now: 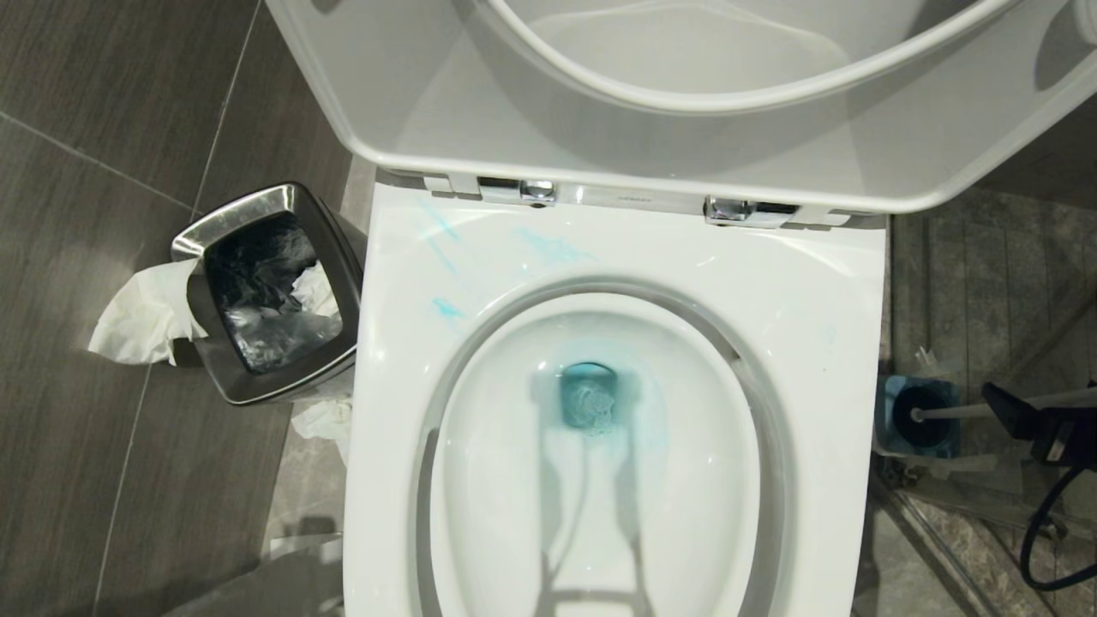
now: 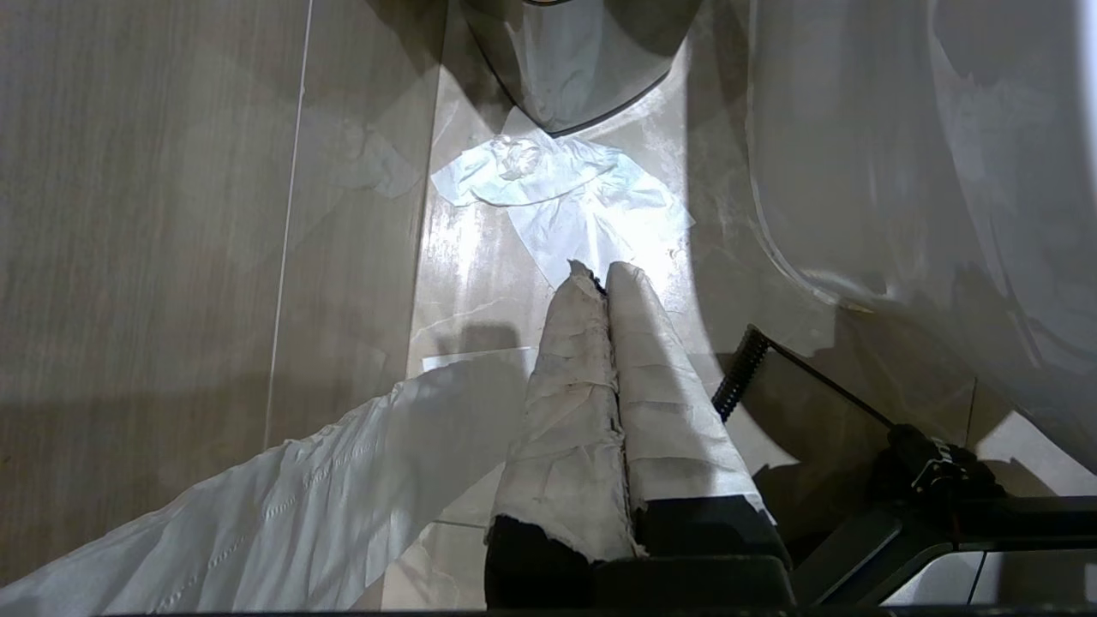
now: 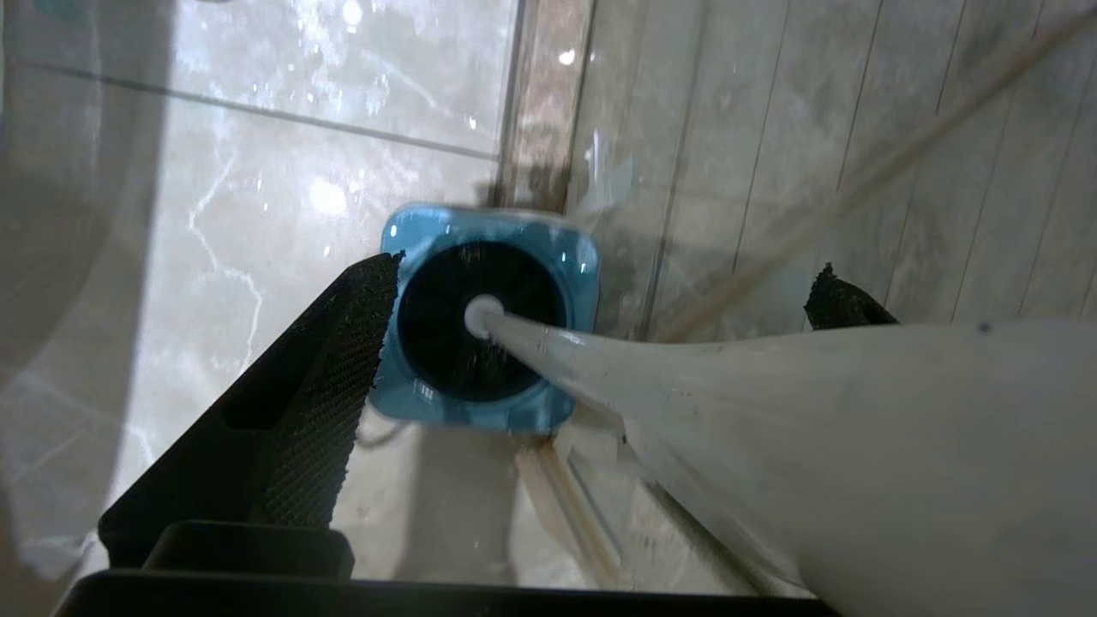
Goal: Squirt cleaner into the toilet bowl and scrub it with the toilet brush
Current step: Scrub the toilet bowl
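Head view: I see the toilet bowl (image 1: pixel 600 480) filling the middle, its broad white rim running close to the steel waste bin (image 1: pixel 270 296) on my left and to the wall corner on my right
Open room: dark floor tiles lie free on the far left beyond the bin; the raised lid (image 1: pixel 686 94) hangs over the back of the bowl
Cleaner: cleaner (image 1: pixel 590 398) tints the water turquoise at the drain, with pale smears on the back-left of the rim
Right-hand gap: the blue holder cup (image 3: pixel 488 317) sits tight in the narrow strip between the bowl's side and the wall, a hard edge on each side
Toilet brush: toilet brush (image 3: pixel 686 386) stands with its black bristle head down in the cup, the white handle leaning up toward my right wrist camera
Right gripper: right gripper (image 3: pixel 600 291) is spread wide, one black finger (image 3: pixel 326 394) beside the cup, the other past the handle; the handle passes between them, and I see no pad touching it
Left gripper: left gripper (image 2: pixel 600 278) hangs low over the floor beside the bowl, its cloth-wrapped fingers pressed together on nothing, a crumpled tissue (image 2: pixel 566 197) just beyond the tips
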Robot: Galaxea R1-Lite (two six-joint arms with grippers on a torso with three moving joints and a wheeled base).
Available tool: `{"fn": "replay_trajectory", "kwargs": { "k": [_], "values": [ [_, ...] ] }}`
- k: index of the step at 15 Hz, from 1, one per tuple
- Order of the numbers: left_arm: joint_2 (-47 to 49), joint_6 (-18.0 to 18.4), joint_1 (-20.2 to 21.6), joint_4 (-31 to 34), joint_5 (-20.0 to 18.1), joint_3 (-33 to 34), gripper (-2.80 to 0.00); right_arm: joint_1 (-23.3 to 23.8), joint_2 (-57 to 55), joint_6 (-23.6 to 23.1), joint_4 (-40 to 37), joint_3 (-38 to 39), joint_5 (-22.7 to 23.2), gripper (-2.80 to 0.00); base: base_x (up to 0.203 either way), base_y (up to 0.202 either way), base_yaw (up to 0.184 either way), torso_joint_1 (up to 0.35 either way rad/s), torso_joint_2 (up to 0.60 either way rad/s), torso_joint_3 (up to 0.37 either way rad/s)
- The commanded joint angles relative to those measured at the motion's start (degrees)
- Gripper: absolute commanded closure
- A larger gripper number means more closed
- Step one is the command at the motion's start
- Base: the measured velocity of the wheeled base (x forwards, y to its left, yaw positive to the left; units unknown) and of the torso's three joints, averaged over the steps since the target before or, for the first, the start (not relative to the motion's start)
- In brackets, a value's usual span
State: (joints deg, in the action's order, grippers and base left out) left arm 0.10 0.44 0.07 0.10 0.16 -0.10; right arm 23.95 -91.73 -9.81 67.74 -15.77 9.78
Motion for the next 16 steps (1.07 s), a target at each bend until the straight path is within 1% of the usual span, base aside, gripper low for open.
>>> {"fn": "replay_trajectory", "kwargs": {
  "k": [1,5,9,10,16],
  "values": [
    [-0.01,0.0,-0.02,-0.01,0.02,0.01,0.0,-0.12,-0.79,-0.12,0.46,-1.74,0.12,-2.8,0.0,0.0,0.0,0.0,0.0,0.0],
    [-0.01,0.0,0.01,-0.01,0.02,0.01,0.0,-1.09,-0.56,-0.03,0.57,-3.74,0.15,-2.8,0.0,0.0,0.0,0.0,0.0,0.0],
    [-0.01,0.0,0.01,-0.01,0.02,0.01,0.0,-1.69,-0.38,0.06,3.94,-3.31,0.15,-2.8,0.0,0.0,0.0,0.0,0.0,0.0],
    [-0.01,0.0,-0.07,-0.01,0.02,0.01,0.0,-1.71,-0.2,0.22,4.62,-3.15,0.16,0.0,0.0,0.0,0.0,0.0,0.0,0.0],
    [-0.01,0.0,-0.07,-0.01,0.02,0.01,0.0,-1.8,0.22,0.23,8.8,-0.21,0.51,0.0,0.0,0.0,0.0,0.0,0.0,0.0]
  ]
}}
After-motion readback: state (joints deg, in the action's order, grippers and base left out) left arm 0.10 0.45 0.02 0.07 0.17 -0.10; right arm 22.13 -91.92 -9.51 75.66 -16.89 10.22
